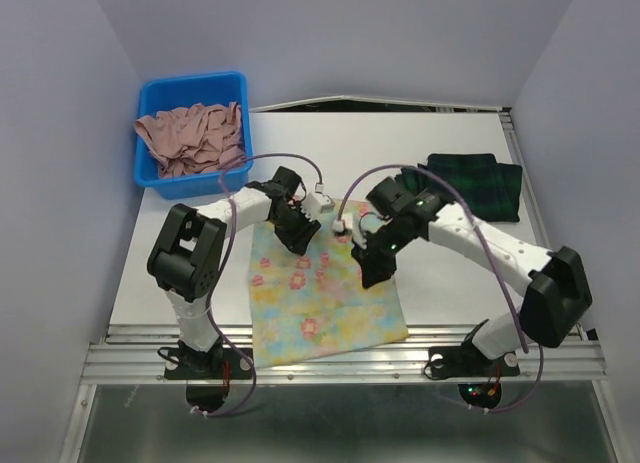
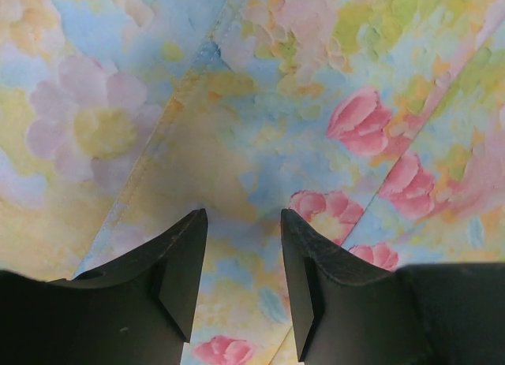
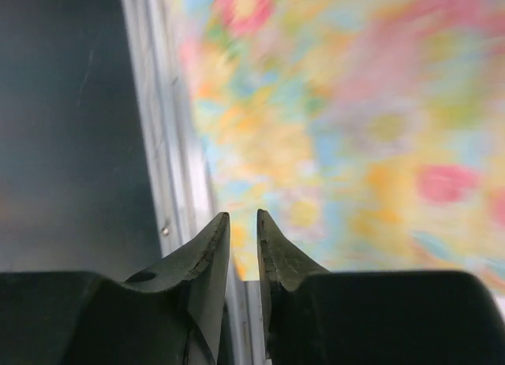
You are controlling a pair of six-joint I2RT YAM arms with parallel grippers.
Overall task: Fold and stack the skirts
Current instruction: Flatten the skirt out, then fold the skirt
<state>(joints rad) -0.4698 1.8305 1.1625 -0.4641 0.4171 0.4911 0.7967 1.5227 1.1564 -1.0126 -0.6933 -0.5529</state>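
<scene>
From above, the plaid skirt [image 1: 475, 183] lies folded at the far right of the table [image 1: 450, 283], while the floral skirt [image 1: 320, 308] lies spread at the near edge with the left gripper [image 1: 300, 240] and right gripper [image 1: 372, 271] over it, so I judge folding this second skirt is the step in hand. The left wrist view shows its fingers [image 2: 177, 262] apart above the print beside a seam [image 2: 150, 152], pinching nothing; it must lower and close. The blurred right wrist view shows fingers [image 3: 207, 255] drawn nearly together with no cloth between, so they need to open first.
</scene>
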